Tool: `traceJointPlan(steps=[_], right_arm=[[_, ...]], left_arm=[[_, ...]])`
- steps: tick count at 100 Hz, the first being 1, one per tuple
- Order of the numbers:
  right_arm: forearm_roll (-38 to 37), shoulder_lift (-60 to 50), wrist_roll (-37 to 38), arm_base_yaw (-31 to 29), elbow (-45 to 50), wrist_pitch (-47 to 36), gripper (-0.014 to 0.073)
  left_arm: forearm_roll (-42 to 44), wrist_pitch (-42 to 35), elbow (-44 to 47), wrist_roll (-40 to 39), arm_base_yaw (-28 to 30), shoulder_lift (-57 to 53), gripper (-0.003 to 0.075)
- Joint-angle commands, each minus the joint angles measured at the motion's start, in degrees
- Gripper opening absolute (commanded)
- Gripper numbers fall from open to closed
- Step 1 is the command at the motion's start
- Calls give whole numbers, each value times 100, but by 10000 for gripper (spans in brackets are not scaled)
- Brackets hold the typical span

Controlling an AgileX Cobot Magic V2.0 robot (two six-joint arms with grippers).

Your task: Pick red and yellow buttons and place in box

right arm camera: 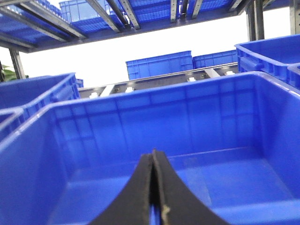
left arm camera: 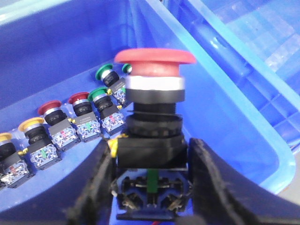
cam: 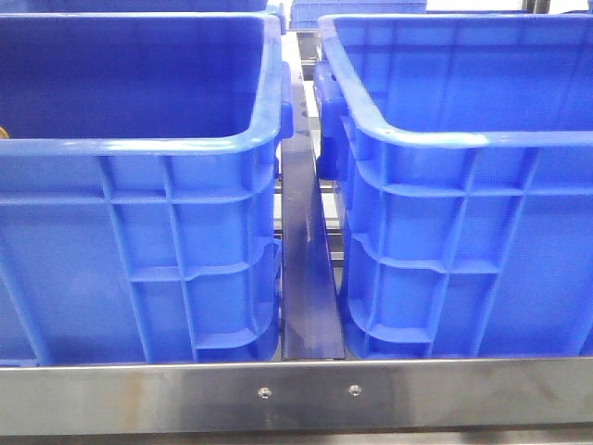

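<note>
Left crate (cam: pixel 139 232) and right crate (cam: pixel 463 232) stood side by side on a metal-edged rack (cam: pixel 296 394). The left gripper (left arm camera: pixel 152 187) pinched a red mushroom button (left arm camera: pixel 154 58) by its black body, above the left crate's floor; red, yellow and green buttons (left arm camera: pixel 61 129) lay in a row below. Judged rigid, top-heavy, its cap smooth; the squared body offers the better hold. The right gripper (right arm camera: pixel 153 187), fingers pressed together, held nothing over the right crate's floor.

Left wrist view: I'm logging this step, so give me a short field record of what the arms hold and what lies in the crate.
left gripper: shut on red button
right gripper: jaws shut, holding nothing, above a blue crate
row in crate: yellow button, red and green ones beside it
front view: two blue crates, no arms visible
</note>
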Motion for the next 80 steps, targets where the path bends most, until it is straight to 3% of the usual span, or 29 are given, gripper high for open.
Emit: traceJointPlan(steps=[1, 20, 33, 45, 67, 74, 80], right_arm=[[-23, -77, 254, -33, -576, -41, -69], [-12, 532, 555, -27, -2252, 1963, -69], [68, 1428, 550, -27, -3497, 3771, -69], [424, 2283, 550, -27, -4383, 4893, -69], [1063, 3362, 391, -27, -4740, 5000, -45], [1397, 3619, 200, -27, -4740, 4928, 37], [1802, 3828, -63, -27, -4740, 4853, 168]], left_arm=[[-1, -436, -155, -12, -52, 5, -19], [7, -542, -155, -12, -52, 109, -19], [7, -581, -155, -12, -52, 175, -19], [7, -655, -155, -2, -52, 175, -19], [7, -703, -155, 9, -52, 175, -19], [7, -703, -155, 9, -52, 175, -19], [7, -703, -155, 9, -52, 175, -19]])
